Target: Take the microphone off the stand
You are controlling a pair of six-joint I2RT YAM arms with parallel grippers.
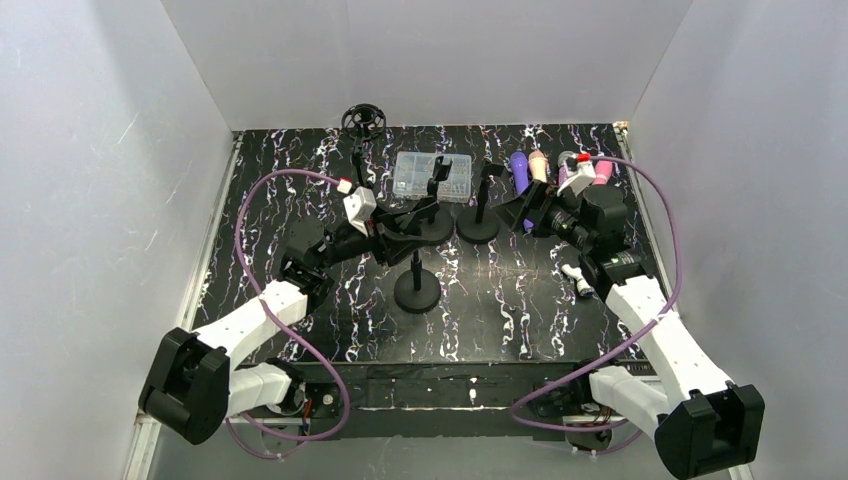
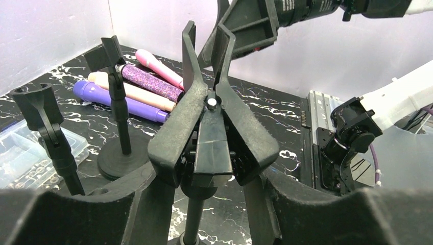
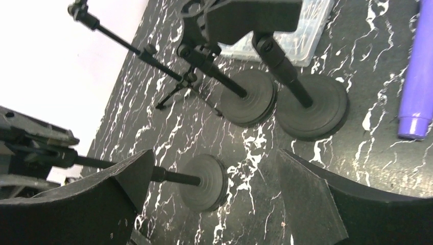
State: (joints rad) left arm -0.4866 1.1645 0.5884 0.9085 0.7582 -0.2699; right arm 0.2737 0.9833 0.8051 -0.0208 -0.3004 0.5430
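Observation:
The front stand (image 1: 417,288) is a black rod on a round base, which also shows in the right wrist view (image 3: 204,181). Its spring clip (image 2: 212,127) is empty. My left gripper (image 1: 405,222) is partly closed with its jaws either side of the clip's handles (image 2: 209,178); I cannot tell if they touch. Several microphones lie flat at the back right: purple (image 1: 519,165) (image 2: 117,99) (image 3: 416,87), beige (image 1: 538,164), glittery purple (image 2: 150,81) and pink (image 1: 603,170). My right gripper (image 1: 527,212) (image 3: 217,173) is open and empty, hovering near them.
Two more empty clip stands (image 1: 435,226) (image 1: 478,226) stand behind the front one. A clear plastic box (image 1: 433,175) lies at the back. A tripod stand with a round shock mount (image 1: 363,120) is at the back left. White walls enclose the table.

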